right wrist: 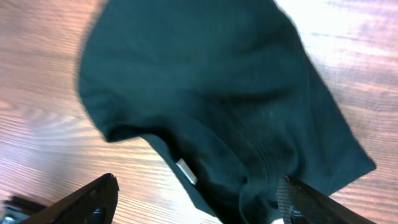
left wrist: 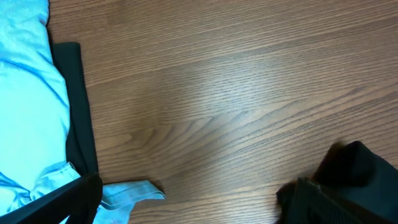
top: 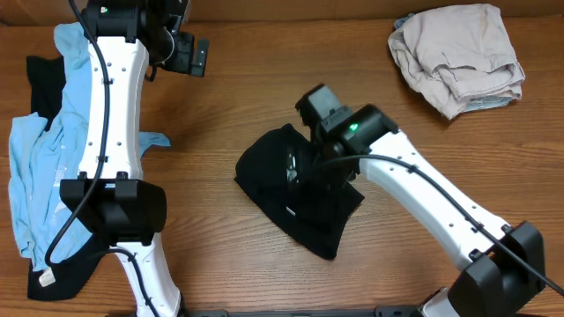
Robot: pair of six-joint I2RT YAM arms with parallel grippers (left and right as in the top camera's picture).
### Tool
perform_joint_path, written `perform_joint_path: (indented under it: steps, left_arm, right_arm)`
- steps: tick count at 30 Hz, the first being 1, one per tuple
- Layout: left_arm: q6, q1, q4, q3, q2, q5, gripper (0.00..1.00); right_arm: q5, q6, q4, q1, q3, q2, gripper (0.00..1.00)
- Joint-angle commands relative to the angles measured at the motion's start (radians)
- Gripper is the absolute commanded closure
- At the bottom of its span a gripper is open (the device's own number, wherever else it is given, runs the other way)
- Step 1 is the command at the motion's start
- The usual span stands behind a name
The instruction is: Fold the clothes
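Note:
The black shirt [top: 300,198] lies bunched and folded in the middle of the table, its small white tag [right wrist: 185,172] showing on an edge. My right gripper [top: 301,165] hovers just over its upper part. In the right wrist view that gripper [right wrist: 198,202] is open, with the shirt [right wrist: 205,93] lying below and between the fingers [right wrist: 93,199], gripped by neither. My left gripper [top: 188,55] is at the far left of the table, away from the shirt. It is open [left wrist: 193,208] over bare wood, holding nothing.
A heap of light blue clothes [top: 40,167] over black cloth [top: 40,75] lies along the left edge, under the left arm. A light blue sleeve tip [left wrist: 134,193] pokes out onto the wood. A crumpled beige garment [top: 454,55] sits at the far right corner.

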State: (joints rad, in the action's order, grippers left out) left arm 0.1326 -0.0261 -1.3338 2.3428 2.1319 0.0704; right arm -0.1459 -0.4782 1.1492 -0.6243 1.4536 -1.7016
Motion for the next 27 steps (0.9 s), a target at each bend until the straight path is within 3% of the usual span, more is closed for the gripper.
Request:
perform_joint_path:
  steps: [1, 12, 27]
  left_arm:
    - [-0.010, 0.000, 0.003, -0.006, 0.006, 0.008, 0.00]
    - [-0.010, 0.000, 0.003, -0.006, 0.006, 0.007, 0.00]
    - [-0.010, 0.000, 0.004, -0.006, 0.006, 0.007, 0.00]
  right_arm:
    - [-0.006, 0.008, -0.016, -0.011, -0.092, 0.005, 0.14]
    - [-0.003, 0.064, -0.226, -0.010, -0.362, 0.004, 0.15]
    - [0.058, 0.056, -0.219, 0.143, -0.378, -0.023, 0.14]
